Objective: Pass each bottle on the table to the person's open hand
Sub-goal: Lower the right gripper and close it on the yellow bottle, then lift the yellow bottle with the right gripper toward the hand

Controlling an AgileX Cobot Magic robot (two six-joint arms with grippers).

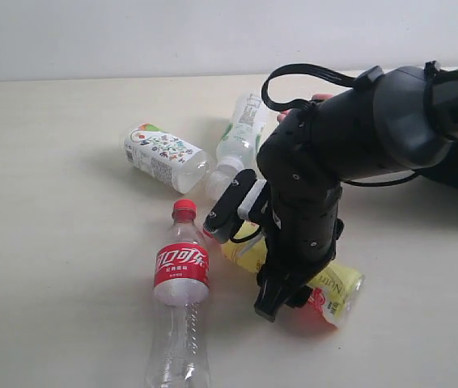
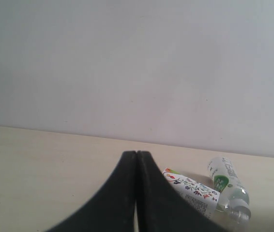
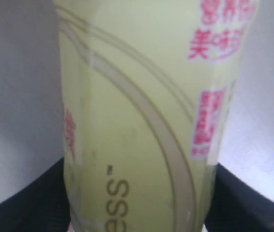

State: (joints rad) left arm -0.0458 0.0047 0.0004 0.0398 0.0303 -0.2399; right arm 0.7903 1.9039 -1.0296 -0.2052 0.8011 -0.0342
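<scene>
Cream surface [image 1: 51,259] under white wall [image 1: 132,32], four bottles lying flat, right claw [image 1: 282,303] down over one.
That claw straddles the yellow bottle [image 1: 338,284], a finger close against each side; can't tell if it's clamped. Red-cap cola bottle [image 1: 180,275] lies just beside this claw, not touching it. Fingers of left claw [image 2: 136,154] pressed together, nothing held; stubby white bottle [image 2: 191,191] and slim green-label bottle [image 2: 226,186] lie ahead of it, side by side. Sliver of person's hand [image 1: 321,98] shows behind right arm [image 1: 375,121].

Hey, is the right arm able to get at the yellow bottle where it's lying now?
Probably yes: the right gripper sits astride the yellow bottle, a finger on each side, and the cola bottle lies apart.
</scene>
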